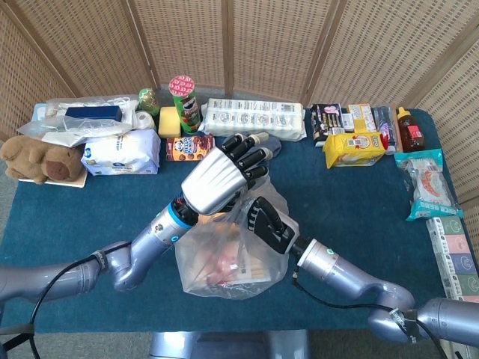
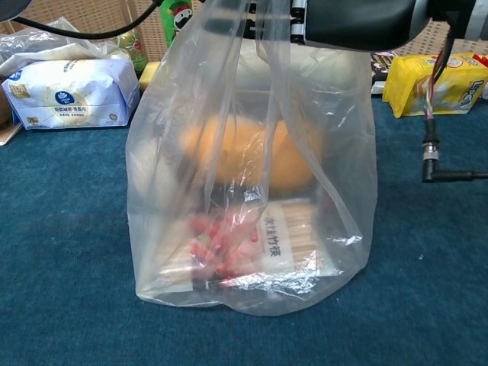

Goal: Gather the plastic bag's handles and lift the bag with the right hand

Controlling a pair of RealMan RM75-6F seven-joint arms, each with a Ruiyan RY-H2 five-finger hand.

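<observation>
On the near middle of the blue table [image 1: 359, 202] stands the plastic bag [image 2: 252, 191], upright, with its bottom resting flat on the cloth. Inside it I can see something round and orange, a red thing, and a pack of sticks low down. The bag's long way runs straight up, and its thin top parts, the handles [image 2: 268, 46], are pulled up toward the two hands above it. The right hand [image 1: 268, 223] is black and sits right at the top of the bag, on its right side, with its fingers pushed into the plastic there. It looks like it is grasping the handles, but the plastic hides the fingers, so I cannot tell if it has closed on them. The left hand [image 1: 218, 178] is white on the back and hangs over the bag's far left top, fingers pointing up and away to the far right; I cannot tell if it holds any of it. Both hands are close together, almost touching. Since the handles lie just under the right hand, the lift would go straight up from there.
</observation>
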